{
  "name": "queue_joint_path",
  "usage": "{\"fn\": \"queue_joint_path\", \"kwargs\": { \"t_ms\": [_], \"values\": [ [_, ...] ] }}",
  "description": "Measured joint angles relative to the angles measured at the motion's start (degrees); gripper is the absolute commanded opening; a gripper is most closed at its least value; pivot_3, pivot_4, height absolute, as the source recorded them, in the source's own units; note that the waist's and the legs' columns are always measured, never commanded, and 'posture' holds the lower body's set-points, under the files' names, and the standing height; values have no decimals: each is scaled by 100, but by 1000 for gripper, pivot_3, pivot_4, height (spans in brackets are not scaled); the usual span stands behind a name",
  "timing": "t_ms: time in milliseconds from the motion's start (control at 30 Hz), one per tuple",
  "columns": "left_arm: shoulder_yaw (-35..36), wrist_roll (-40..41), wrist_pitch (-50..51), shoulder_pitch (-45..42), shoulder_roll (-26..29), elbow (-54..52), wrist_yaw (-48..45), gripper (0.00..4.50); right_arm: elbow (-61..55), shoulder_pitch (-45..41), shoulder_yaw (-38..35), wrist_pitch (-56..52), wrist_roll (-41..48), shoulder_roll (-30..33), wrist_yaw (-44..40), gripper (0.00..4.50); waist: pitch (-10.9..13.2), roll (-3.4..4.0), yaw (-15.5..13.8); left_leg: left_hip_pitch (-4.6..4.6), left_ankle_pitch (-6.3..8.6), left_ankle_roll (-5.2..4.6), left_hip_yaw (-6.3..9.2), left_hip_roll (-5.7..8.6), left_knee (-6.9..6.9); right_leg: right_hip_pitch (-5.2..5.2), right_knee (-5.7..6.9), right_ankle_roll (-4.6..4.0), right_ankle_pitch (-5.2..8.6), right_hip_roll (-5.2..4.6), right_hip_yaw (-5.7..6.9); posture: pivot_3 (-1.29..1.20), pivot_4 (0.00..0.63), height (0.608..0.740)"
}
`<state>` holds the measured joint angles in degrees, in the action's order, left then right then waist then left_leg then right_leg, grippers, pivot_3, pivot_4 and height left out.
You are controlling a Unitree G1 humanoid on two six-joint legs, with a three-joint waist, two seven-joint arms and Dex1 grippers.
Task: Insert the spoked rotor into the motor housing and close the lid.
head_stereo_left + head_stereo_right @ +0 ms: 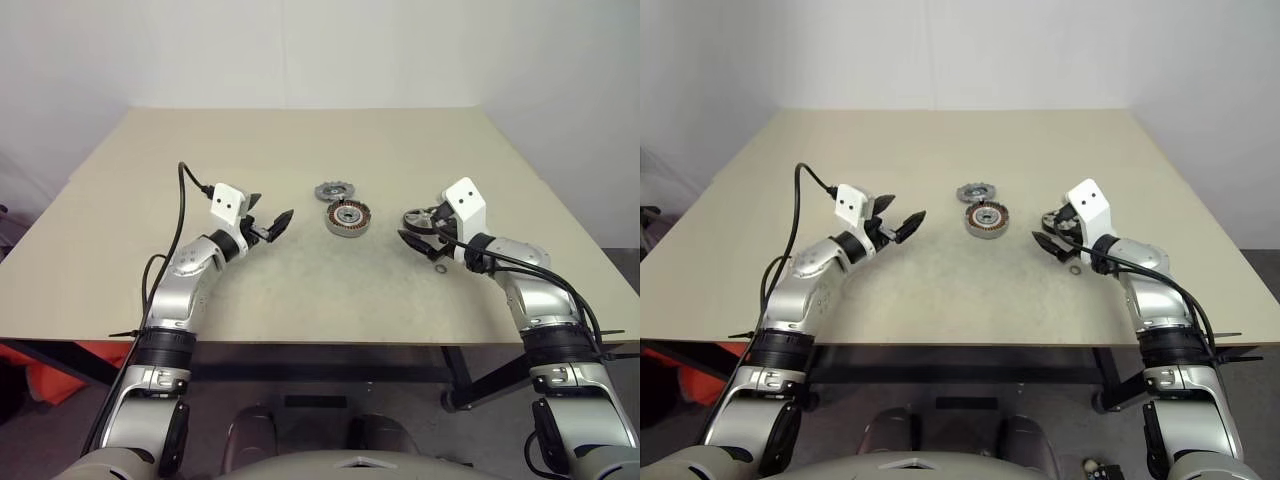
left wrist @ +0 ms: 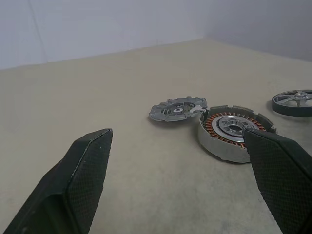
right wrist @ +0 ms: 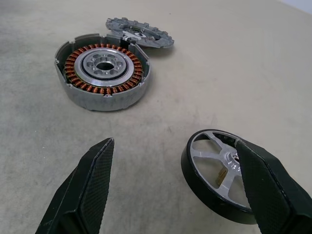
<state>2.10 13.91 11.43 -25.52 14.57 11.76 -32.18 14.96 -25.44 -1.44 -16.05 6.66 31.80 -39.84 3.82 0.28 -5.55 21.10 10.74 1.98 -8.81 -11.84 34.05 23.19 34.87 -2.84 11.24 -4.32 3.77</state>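
The motor housing, a shallow silver can with copper windings, lies at mid-table. Leaning on its far rim is the lid, a flat grey disc with a toothed edge. To their right lies the spoked rotor, a dark-rimmed wheel with silver spokes. My right gripper is open just above it, and one finger covers its edge. My left gripper hovers open and empty to the left of the housing, pointing at it.
A tiny loose ring lies on the beige table just in front of the right gripper. The table's front edge runs below both forearms. A white wall stands behind the table.
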Motion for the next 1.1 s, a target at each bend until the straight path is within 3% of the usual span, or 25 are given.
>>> {"fn": "queue_joint_path", "kwargs": {
  "t_ms": [1100],
  "values": [
    [-30,-41,-16,83,-26,-87,58,4500,-1,-123,263,183,-78,-170,-122,4458,0,0,2,0,0,0,0,0,0,0,0,-1,-1,0,0,0,0,740]
  ]
}}
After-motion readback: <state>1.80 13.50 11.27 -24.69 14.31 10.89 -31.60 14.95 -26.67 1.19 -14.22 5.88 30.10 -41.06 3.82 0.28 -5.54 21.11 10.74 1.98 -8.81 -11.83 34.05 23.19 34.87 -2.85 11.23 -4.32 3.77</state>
